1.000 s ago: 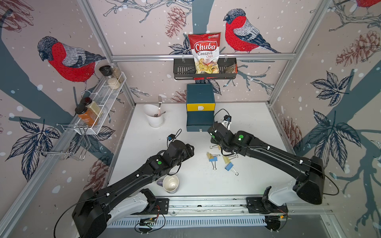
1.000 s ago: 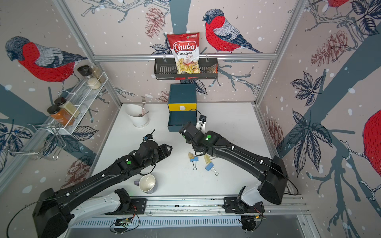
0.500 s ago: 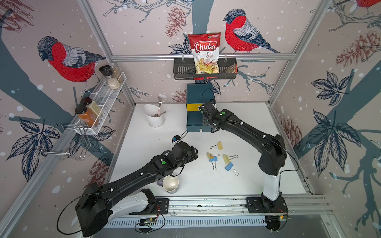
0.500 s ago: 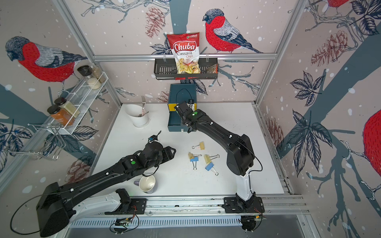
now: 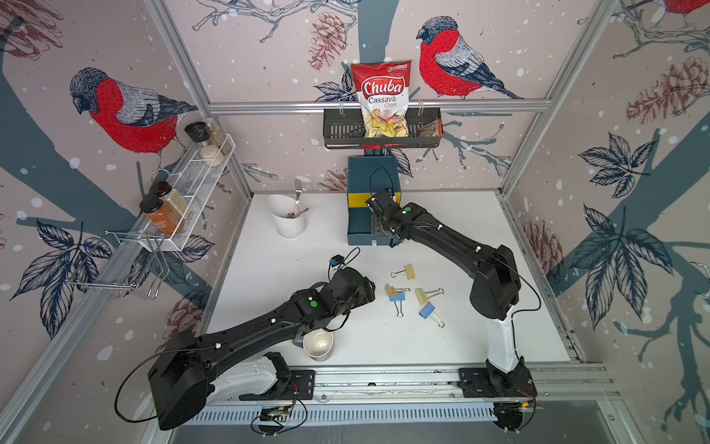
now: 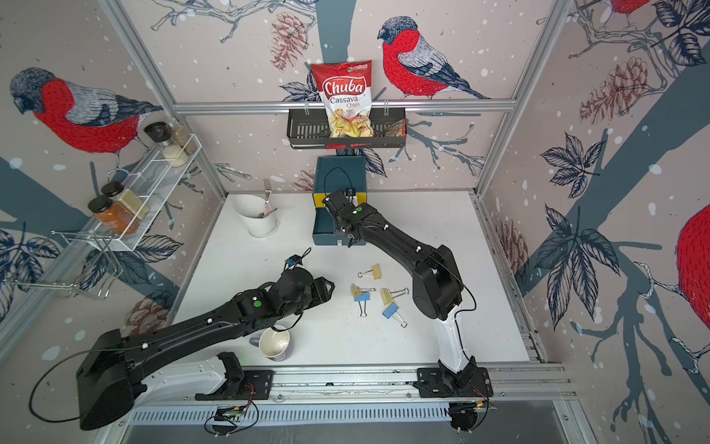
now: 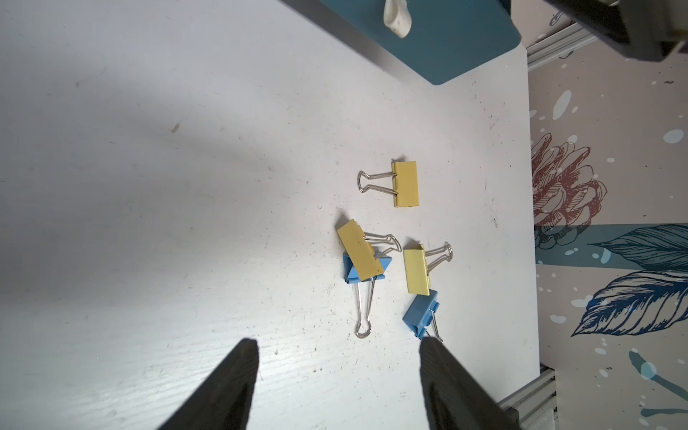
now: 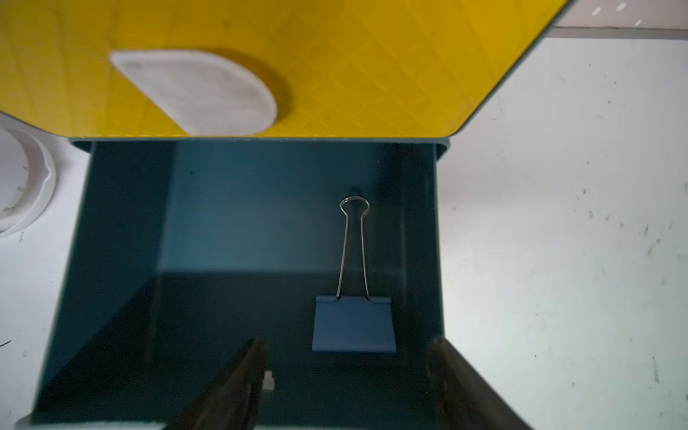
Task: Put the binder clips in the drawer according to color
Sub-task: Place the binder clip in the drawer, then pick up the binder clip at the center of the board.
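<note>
Blue clip (image 8: 353, 324) lies flat inside the pulled-out teal drawer (image 8: 111, 242), below the yellow front (image 8: 372, 74). Right gripper (image 8: 347, 353) hangs over it, jaws apart, holding nothing. On the table (image 7: 149, 186), a lone yellow clip (image 7: 405, 184) lies apart; a second yellow (image 7: 359, 255) overlaps a blue (image 7: 349, 271); a third yellow (image 7: 417, 271) touches another blue (image 7: 420, 312). Left gripper (image 7: 337, 346) hovers near these, jaws apart, empty.
</note>
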`<state>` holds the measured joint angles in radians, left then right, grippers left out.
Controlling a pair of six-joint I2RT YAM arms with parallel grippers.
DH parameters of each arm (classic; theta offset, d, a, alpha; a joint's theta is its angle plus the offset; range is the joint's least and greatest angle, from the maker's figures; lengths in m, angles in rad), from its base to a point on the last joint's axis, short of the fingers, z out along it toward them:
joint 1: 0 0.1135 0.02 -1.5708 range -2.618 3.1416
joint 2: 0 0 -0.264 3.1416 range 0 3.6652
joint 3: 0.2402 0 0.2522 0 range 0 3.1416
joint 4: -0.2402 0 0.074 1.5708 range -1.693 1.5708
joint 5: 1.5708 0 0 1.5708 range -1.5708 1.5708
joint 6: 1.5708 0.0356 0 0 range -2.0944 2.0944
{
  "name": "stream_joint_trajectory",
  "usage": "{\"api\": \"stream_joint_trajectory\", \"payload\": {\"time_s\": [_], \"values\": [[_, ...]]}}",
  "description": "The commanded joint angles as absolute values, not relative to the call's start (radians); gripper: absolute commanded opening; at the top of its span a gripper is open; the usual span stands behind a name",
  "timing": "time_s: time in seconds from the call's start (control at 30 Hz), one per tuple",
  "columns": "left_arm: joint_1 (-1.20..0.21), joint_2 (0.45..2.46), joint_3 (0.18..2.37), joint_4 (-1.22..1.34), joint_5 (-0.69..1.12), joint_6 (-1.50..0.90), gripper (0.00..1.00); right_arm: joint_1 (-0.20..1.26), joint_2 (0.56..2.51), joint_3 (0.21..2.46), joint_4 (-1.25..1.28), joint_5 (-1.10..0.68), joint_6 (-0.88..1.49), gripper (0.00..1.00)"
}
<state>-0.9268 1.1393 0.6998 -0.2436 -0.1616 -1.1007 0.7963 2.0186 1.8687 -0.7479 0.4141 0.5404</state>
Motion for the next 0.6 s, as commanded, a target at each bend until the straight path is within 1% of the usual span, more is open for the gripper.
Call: {"api": "stream_joint_trajectory", "payload": {"time_s": [0.0, 0.13, 0.3, 0.47, 0.57], "values": [[-0.934, 1.146, 0.711, -0.207, -0.179, -1.103, 0.72, 0.799, 1.929, 1.816, -0.702, 0.454, 0.501, 0.8], [-0.937, 1.148, 0.713, -0.206, -0.179, -1.102, 0.73, 0.801, 1.766, 1.65, -0.634, 0.458, 0.465, 0.83], [-0.937, 1.13, 0.705, -0.201, -0.192, -1.103, 0.73, 0.805, 1.444, 1.219, -0.514, 0.384, 0.476, 0.88], [-0.937, 1.122, 0.708, -0.2, -0.207, -1.098, 0.73, 0.803, 1.127, 0.834, -0.461, 0.292, 0.605, 0.9], [-0.936, 1.129, 0.715, -0.194, -0.203, -1.092, 0.73, 0.796, 0.984, 0.638, -0.355, 0.235, 0.645, 0.94]]}}
